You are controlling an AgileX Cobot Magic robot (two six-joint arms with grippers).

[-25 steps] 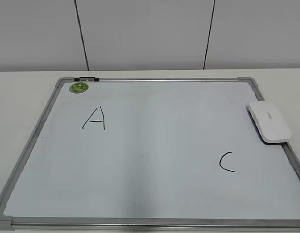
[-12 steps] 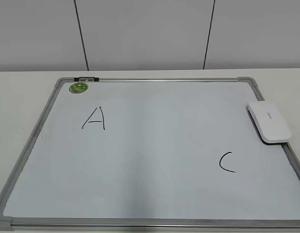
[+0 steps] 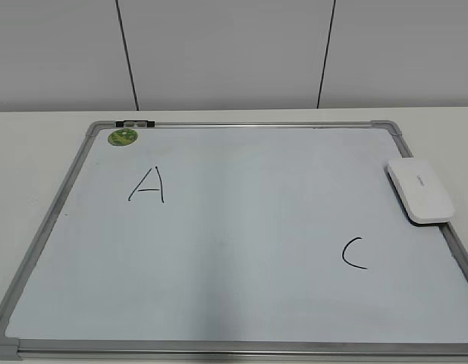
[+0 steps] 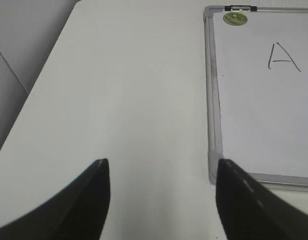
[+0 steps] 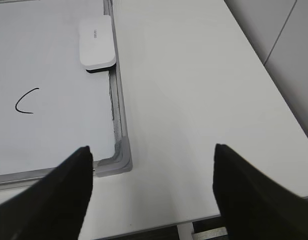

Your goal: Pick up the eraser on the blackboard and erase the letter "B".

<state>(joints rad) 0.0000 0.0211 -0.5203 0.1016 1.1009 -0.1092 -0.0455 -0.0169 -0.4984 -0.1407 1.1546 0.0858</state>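
The blackboard (image 3: 241, 349), a white board in a silver-grey frame, lies flat on the table. The white eraser (image 3: 420, 189) rests on its right edge, partly over the frame; it also shows in the right wrist view (image 5: 96, 41). No letter "B" shows on the board; only a black "A" (image 3: 147, 185) and "C" (image 3: 353, 252) are there. My left gripper (image 4: 161, 167) is open and empty over bare table left of the board. My right gripper (image 5: 151, 152) is open and empty above the table by the board's near right corner. Neither gripper shows in the exterior view.
A round green magnet (image 3: 123, 137) sits at the board's far left corner beside a small clip (image 3: 135, 122) on the frame. The table's front edge (image 5: 158, 226) runs just below my right gripper. A grey panelled wall stands behind the table.
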